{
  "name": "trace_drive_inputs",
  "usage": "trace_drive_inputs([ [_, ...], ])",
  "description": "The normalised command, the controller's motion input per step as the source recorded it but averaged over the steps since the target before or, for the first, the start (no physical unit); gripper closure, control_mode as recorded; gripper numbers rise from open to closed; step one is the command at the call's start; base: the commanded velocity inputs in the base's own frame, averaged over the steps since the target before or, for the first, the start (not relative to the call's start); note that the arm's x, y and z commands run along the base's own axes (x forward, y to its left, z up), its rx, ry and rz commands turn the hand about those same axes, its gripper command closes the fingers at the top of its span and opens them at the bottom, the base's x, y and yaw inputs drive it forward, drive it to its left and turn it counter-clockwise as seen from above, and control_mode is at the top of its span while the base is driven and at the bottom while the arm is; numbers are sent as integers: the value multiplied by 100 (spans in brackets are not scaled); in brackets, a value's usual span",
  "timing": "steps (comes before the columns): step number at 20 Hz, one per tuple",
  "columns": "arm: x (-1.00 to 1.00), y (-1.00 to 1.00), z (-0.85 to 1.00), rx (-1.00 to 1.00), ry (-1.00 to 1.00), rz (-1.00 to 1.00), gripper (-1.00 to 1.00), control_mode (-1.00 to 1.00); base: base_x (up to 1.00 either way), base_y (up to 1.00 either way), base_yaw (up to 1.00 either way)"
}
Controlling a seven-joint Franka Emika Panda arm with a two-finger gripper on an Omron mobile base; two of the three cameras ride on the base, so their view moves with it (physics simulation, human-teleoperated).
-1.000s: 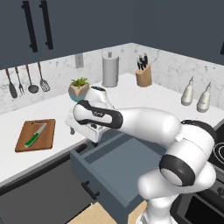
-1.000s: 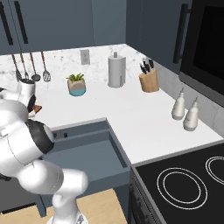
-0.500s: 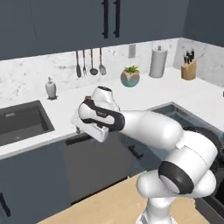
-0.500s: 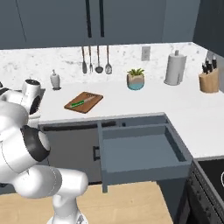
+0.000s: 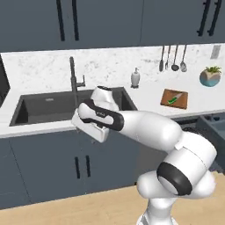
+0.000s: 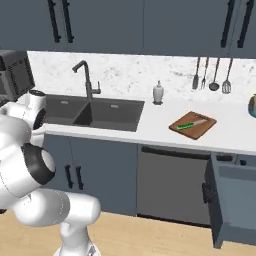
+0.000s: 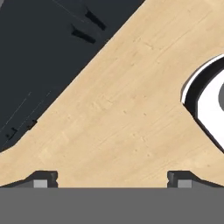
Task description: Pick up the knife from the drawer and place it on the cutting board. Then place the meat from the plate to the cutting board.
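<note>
The brown cutting board (image 5: 174, 98) (image 6: 192, 124) lies on the white counter right of the sink. On it rests the knife (image 5: 175, 99) (image 6: 190, 124), green-handled with a short blade. The dark blue-grey drawer (image 5: 212, 126) (image 6: 233, 199) stands pulled out at the far right. My gripper (image 7: 111, 179) is open with nothing between its fingertips (image 7: 41, 179). It hangs in front of the sink cabinet, well left of the board, and looks down at the wooden floor. The meat and the plate are out of view.
A dark sink (image 5: 66, 107) with a tall faucet (image 5: 72, 74) is set in the counter behind my hand. A soap dispenser (image 5: 135, 78), hanging utensils (image 5: 173, 59) and a potted plant (image 5: 210, 77) line the back wall. Below are cabinet doors (image 6: 75, 175) and a dishwasher front (image 6: 172, 182).
The whole picture has shifted: the base has driven left along the counter, so the sink came into view and the board and drawer slid right. The gripper stayed open.
</note>
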Motion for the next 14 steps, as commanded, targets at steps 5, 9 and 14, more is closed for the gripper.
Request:
trace_drive_inputs([
  [5,0,0,0,0,0,0,-100,100,27,100,32],
  [9,0,0,0,0,0,0,-100,100,57,100,18],
  [14,0,0,0,0,0,0,-100,100,87,100,2],
])
